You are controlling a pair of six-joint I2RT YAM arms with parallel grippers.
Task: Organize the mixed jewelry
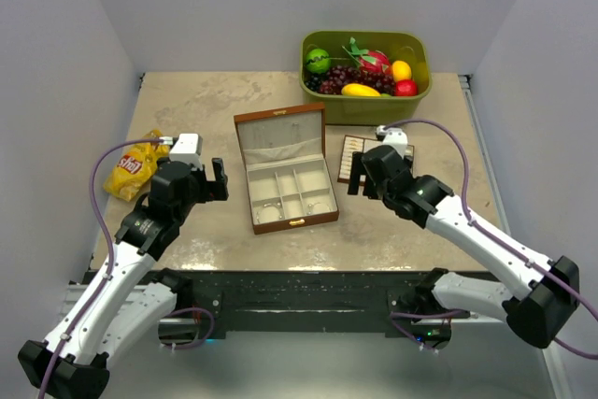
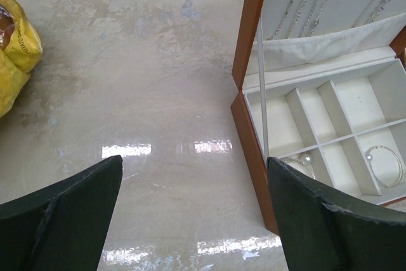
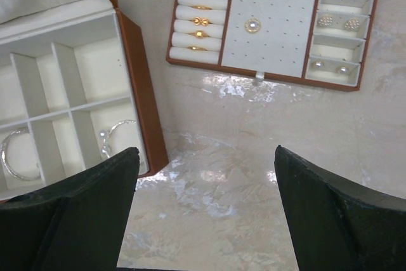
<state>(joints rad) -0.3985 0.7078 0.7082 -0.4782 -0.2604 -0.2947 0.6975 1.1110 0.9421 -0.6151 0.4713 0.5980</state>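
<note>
Left pincer [image 2: 193, 214] and right pincer [image 3: 206, 211] are both gaping, empty; right one is needing a slow, square descent onto the tray [image 3: 273, 42]

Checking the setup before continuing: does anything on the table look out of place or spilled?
Nothing looks spilled or broken. The open jewelry box sits slightly askew, with a ring-and-earring tray lying apart to its right. The yellow snack bag at far left seems unrelated to jewelry.
</note>
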